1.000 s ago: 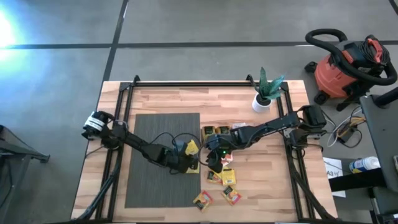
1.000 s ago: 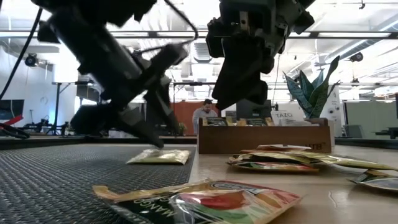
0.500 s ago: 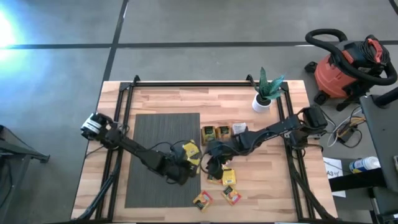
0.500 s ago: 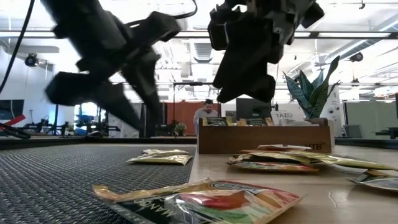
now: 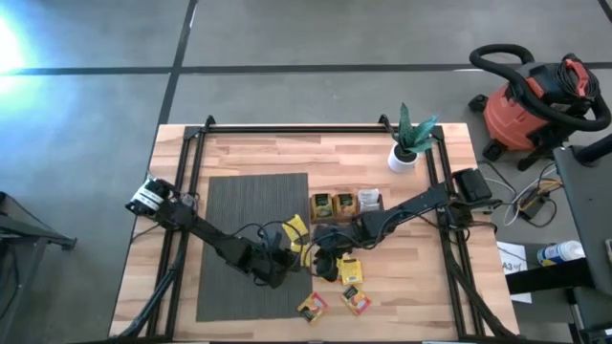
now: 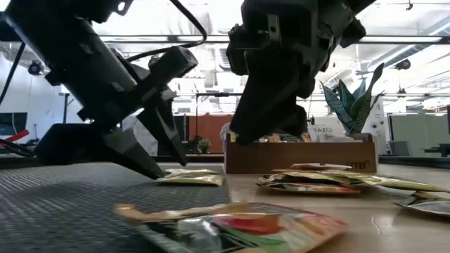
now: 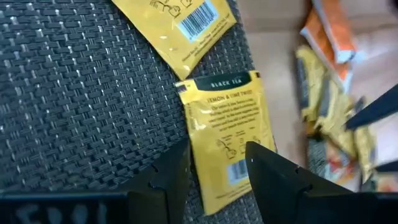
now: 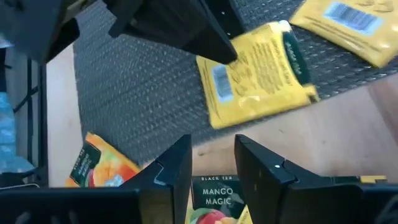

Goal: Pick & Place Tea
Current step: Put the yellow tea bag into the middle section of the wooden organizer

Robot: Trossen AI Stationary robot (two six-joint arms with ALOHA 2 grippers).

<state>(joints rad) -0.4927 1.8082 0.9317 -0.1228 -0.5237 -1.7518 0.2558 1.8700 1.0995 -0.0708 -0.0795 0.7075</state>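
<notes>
Two yellow tea sachets lie flat at the right edge of the dark woven mat (image 5: 244,229): one (image 7: 189,25) farther off, one (image 7: 225,134) right along the mat's edge. My left gripper (image 7: 217,146) is open low over the nearer sachet, a finger on either side; whether they touch it I cannot tell. My right gripper (image 8: 212,142) hangs open just right of it, above a mango sachet (image 8: 217,198) on the wood, with nothing between its fingers. More sachets (image 5: 351,270) lie near the brown wooden tray (image 5: 342,204).
A potted plant (image 5: 406,143) stands at the far right of the table. Loose sachets (image 5: 311,306) (image 5: 356,302) lie near the front edge, one (image 6: 239,228) close to the low camera. The two grippers stand close together at the mat's right edge.
My left gripper has swung a little toward the table's near edge, rolled, and come down low over the mat. My right gripper has come down and toward the near left, closer to the left gripper. Both have stayed open.
</notes>
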